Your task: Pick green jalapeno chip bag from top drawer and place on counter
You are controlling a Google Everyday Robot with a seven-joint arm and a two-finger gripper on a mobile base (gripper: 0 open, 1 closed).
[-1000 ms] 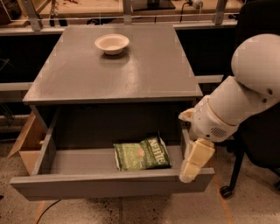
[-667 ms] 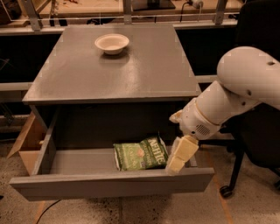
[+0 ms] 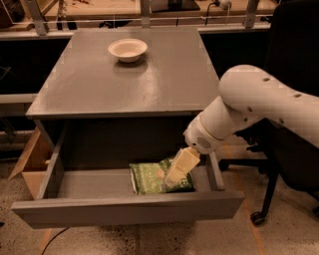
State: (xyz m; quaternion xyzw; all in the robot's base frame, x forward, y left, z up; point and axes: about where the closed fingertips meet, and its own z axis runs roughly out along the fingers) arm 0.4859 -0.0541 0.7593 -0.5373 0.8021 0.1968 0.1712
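The green jalapeno chip bag (image 3: pixel 149 178) lies flat in the open top drawer (image 3: pixel 127 209), towards its right side. The gripper (image 3: pixel 175 175) reaches down into the drawer from the white arm on the right, and its cream fingers hang over the bag's right half, hiding part of it. The grey counter (image 3: pixel 164 79) tops the cabinet above the drawer.
A white bowl (image 3: pixel 127 50) stands at the back of the counter. A brown cardboard box (image 3: pixel 31 164) sits on the floor left of the drawer. A black office chair (image 3: pixel 294 149) stands to the right. A wooden workbench (image 3: pixel 124 10) runs behind.
The arm has swung left and down, carrying the gripper from outside the drawer's right front corner to inside the drawer over the bag.
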